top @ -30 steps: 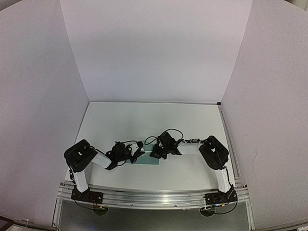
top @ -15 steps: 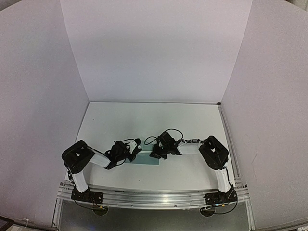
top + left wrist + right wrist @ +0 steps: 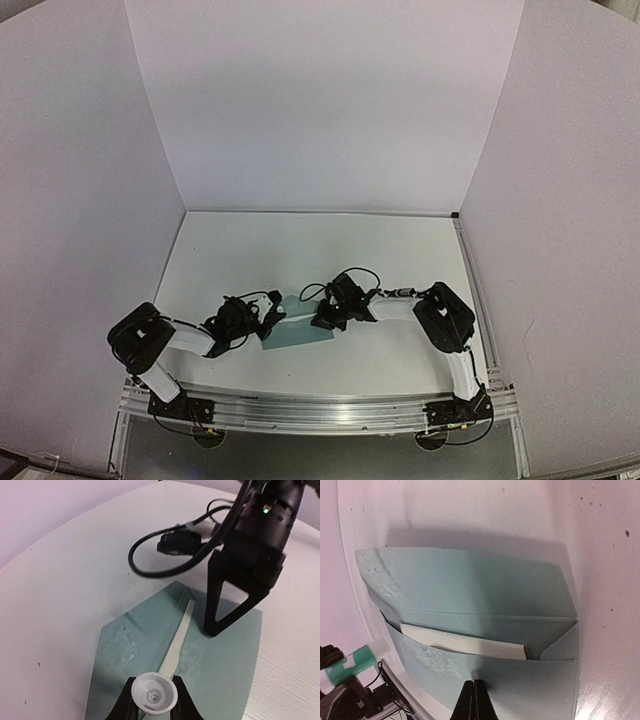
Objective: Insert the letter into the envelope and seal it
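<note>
The pale teal envelope (image 3: 300, 338) lies flat near the table's front edge, flap open (image 3: 470, 580). A strip of the cream letter (image 3: 465, 644) shows out of the pocket mouth; the rest is inside. My right gripper (image 3: 474, 684) is shut, its tips pressing down on the pocket (image 3: 225, 665). In the left wrist view the same fingers (image 3: 212, 627) stand on the envelope beside the letter (image 3: 180, 635). My left gripper (image 3: 154, 702) is shut on a small white tube (image 3: 154, 694), held just above the envelope's near end. Rough shiny smears mark flap and pocket.
White boards wall the white table (image 3: 300, 250) on the left, back and right. A metal rail (image 3: 320, 410) runs along the near edge by the arm bases. Black cables (image 3: 165, 545) loop off the right wrist above the envelope.
My left arm has drawn back toward the near left with the tube, its elbow swinging out and down. The envelope now lies more tilted. The right gripper has stayed put.
</note>
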Tool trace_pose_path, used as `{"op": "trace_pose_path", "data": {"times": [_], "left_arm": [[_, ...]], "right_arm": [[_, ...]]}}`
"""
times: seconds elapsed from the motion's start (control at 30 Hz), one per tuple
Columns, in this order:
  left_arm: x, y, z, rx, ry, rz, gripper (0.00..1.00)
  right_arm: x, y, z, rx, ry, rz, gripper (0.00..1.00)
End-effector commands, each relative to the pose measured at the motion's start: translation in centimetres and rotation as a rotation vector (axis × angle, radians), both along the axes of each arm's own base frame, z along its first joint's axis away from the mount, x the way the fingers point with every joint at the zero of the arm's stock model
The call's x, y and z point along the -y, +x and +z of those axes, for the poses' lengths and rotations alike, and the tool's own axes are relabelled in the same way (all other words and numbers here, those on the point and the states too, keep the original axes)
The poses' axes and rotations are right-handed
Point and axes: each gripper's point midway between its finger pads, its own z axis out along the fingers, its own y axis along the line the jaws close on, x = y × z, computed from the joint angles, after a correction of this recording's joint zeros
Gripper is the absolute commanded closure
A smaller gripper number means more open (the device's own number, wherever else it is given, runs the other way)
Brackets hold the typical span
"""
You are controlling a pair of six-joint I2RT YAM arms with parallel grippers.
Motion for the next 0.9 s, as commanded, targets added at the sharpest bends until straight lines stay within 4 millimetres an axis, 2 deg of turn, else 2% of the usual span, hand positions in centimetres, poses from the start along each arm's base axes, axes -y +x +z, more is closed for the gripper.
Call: {"op": "trace_pose_path", "data": {"times": [0.0, 0.17, 0.37, 0.67, 0.77, 0.87], "left_arm": [[2.6, -1.3, 2.9, -0.023, -0.096, -0.1, 1.0], [4.0, -1.2, 0.8, -0.03, -0.083, -0.119, 1.0], [6.0, -0.3, -0.3, -0.027, -0.098, -0.151, 1.0], [6.9, 1.0, 0.3, 0.036, -0.097, -0.142, 1.0], [7.0, 1.0, -0.2, 0.036, -0.086, -0.149, 1.0], [6.9, 1.0, -1.5, 0.019, -0.04, -0.152, 1.0]], "right_arm": [[4.3, -3.2, -6.1, -0.141, -0.242, -0.012, 1.0], [4.0, -3.0, -5.9, -0.136, -0.235, -0.007, 1.0], [3.8, -2.9, -6.0, -0.136, -0.232, -0.007, 1.0], [3.8, -3.1, -6.1, -0.138, -0.232, 0.005, 1.0], [3.7, -3.0, -6.1, -0.136, -0.23, 0.004, 1.0], [3.7, -3.1, -6.2, -0.136, -0.232, 0.005, 1.0]]}}
